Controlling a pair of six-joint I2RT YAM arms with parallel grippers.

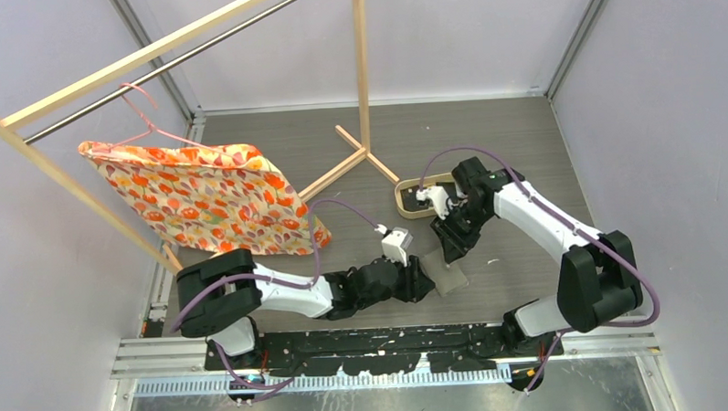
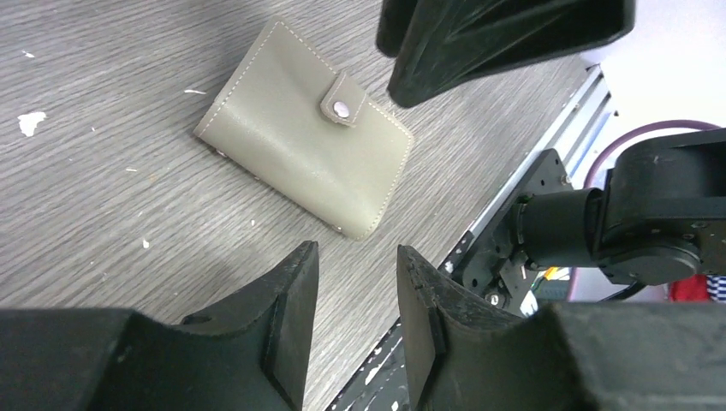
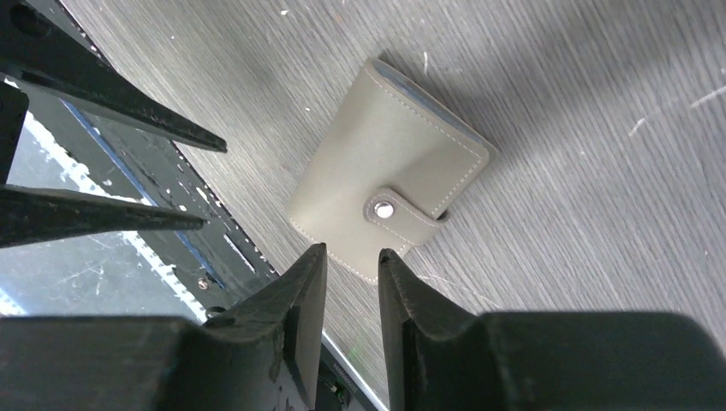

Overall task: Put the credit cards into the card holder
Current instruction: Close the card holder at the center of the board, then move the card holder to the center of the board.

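Observation:
The card holder (image 1: 450, 274) is a grey-taupe wallet lying flat on the table, snapped shut with its button (image 2: 341, 107) facing up. It also shows in the right wrist view (image 3: 385, 175). My left gripper (image 1: 427, 282) hovers just left of it and is open (image 2: 355, 257), with nothing between its fingers. My right gripper (image 1: 454, 249) hangs just above its far side, also open (image 3: 351, 257) and empty. The credit cards do not show plainly. The right wrist hides most of the inside of the oval wooden tray (image 1: 404, 204).
The table's near edge and black rail (image 3: 214, 240) run close beside the wallet. A wooden clothes rack (image 1: 363, 87) stands at the back, its feet near the tray. An orange floral cloth (image 1: 205, 197) hangs on a pink hanger at the left.

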